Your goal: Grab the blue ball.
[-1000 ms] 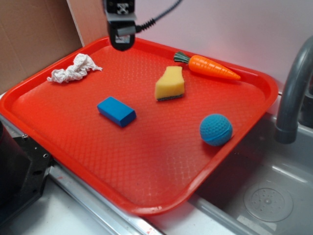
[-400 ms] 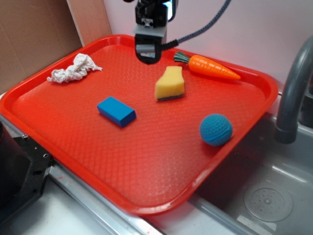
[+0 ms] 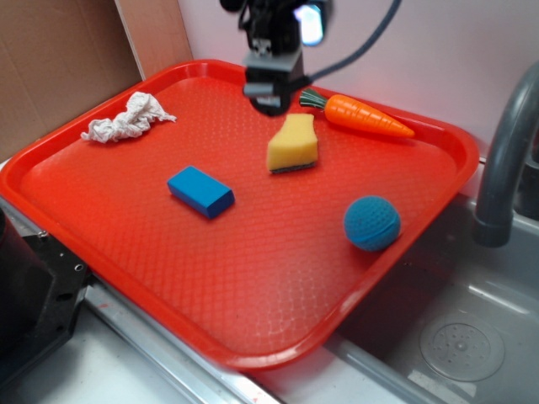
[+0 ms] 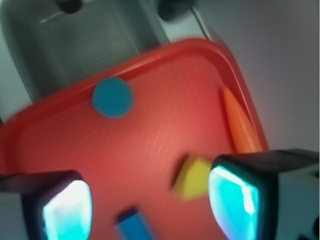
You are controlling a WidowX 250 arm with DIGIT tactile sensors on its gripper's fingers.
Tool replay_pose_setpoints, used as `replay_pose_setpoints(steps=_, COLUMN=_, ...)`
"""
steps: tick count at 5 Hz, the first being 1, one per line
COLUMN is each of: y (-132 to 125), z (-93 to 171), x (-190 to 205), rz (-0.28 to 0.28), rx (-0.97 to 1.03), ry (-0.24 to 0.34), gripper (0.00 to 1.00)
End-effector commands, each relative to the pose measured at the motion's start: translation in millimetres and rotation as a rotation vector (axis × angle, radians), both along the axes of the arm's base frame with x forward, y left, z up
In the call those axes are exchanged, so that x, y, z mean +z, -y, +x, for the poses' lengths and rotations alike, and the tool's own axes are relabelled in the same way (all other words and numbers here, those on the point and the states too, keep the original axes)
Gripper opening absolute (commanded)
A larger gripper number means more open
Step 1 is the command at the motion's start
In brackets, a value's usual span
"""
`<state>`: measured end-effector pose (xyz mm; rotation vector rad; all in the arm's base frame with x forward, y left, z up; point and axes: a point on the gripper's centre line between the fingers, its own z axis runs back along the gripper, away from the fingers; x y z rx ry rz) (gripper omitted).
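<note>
A: Where's the ball (image 3: 371, 223)?
B: Near the tray's (image 3: 253, 353) sink-side rim, well apart from the end effector (image 3: 271, 99), which is spread open and empty.
A: Risk?
B: It may roll away, or the block (image 3: 200, 191) gets mistaken for it.

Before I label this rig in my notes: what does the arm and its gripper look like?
The gripper is black with a grey block at its base, and a dark cable loops off to the right behind it. A pale light glows on the arm above. In the wrist view its two fingers are dark-edged pads glowing bright cyan.
</note>
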<state>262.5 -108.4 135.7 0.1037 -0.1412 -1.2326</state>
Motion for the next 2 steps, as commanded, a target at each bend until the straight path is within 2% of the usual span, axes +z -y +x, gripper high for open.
replay_pose_setpoints(steps=1, y=18, z=4, x=-4, rz=-0.002, rx=-0.486, ry=0.096, gripper=1.00)
replay_pose_setpoints(steps=2, y=40, z=-6, x=-11, rz=-0.056, rx=-0.573, ry=0.003, gripper=1.00)
